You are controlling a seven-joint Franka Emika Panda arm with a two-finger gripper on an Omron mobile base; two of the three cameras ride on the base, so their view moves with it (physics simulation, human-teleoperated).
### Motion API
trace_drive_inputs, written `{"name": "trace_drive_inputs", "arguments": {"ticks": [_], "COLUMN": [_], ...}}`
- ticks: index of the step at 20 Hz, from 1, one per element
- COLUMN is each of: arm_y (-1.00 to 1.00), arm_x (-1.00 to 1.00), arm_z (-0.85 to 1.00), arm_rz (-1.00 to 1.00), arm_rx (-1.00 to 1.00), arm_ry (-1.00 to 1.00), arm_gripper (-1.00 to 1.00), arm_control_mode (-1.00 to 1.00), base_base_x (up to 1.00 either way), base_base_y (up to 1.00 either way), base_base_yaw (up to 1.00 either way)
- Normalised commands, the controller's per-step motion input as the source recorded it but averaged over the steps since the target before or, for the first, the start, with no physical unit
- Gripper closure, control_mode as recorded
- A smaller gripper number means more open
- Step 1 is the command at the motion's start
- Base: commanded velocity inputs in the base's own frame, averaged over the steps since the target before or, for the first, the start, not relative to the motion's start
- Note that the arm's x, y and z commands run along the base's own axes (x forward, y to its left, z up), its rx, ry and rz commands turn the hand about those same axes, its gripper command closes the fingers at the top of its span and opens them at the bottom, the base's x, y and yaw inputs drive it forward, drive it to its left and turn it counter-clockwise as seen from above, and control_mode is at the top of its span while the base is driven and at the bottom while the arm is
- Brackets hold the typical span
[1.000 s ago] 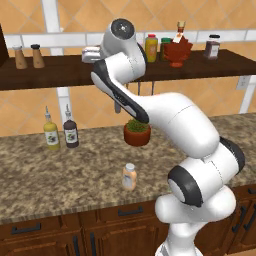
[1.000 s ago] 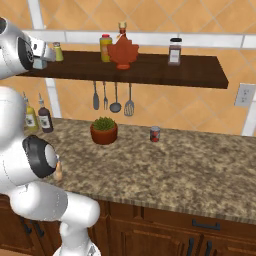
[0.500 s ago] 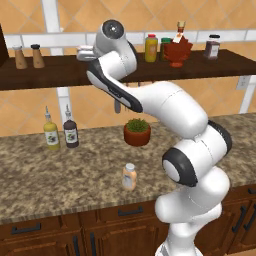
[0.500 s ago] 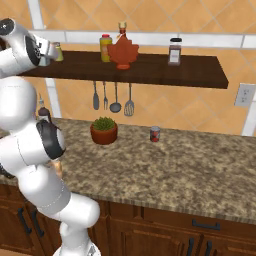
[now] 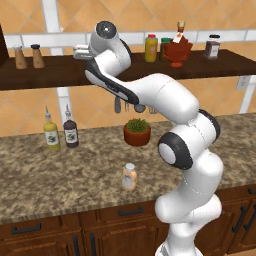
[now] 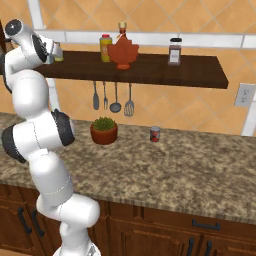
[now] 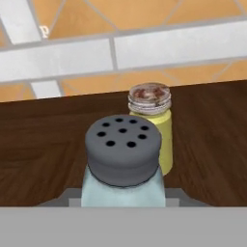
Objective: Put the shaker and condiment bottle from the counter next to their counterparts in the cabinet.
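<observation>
Swung further left along the cabinet (image 5: 45, 75) since a second ago. End effector (image 5: 80, 51) grasping shaker (image 7: 121, 164), now just beside yellow-green shaker (image 7: 152, 125). Condiment bottle (image 5: 129, 176) waiting on tabletop (image 5: 75, 175).

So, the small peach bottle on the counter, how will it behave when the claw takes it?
The condiment bottle stands upright and alone on the granite counter, so a grasp from the side looks workable. It is small and stubby, so probably light and not quick to tip. Its body looks smooth, so it may slip in a loose grip.
</observation>
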Motion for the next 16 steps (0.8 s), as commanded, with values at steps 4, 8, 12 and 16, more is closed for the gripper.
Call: {"name": "trace_drive_inputs", "arguments": {"ticks": [4, 8, 12, 16], "arm_y": [0.15, 0.12, 0.07, 0.0], "arm_x": [0.37, 0.47, 0.27, 0.11], "arm_z": [-0.23, -0.07, -0.11, -0.08], "arm_rz": [-0.01, -0.02, -0.01, 0.0], "arm_rx": [0.0, 0.0, 0.0, 0.0], "arm_ry": [0.0, 0.0, 0.0, 0.0], "arm_gripper": [1.0, 1.0, -1.0, -1.0], "arm_control_mode": [-1.0, -1.0, -1.0, -1.0], "base_base_x": [0.0, 0.0, 0.0, 0.0], "base_base_y": [0.0, 0.0, 0.0, 0.0], "base_base_yaw": [0.0, 0.0, 0.0, 0.0]}}
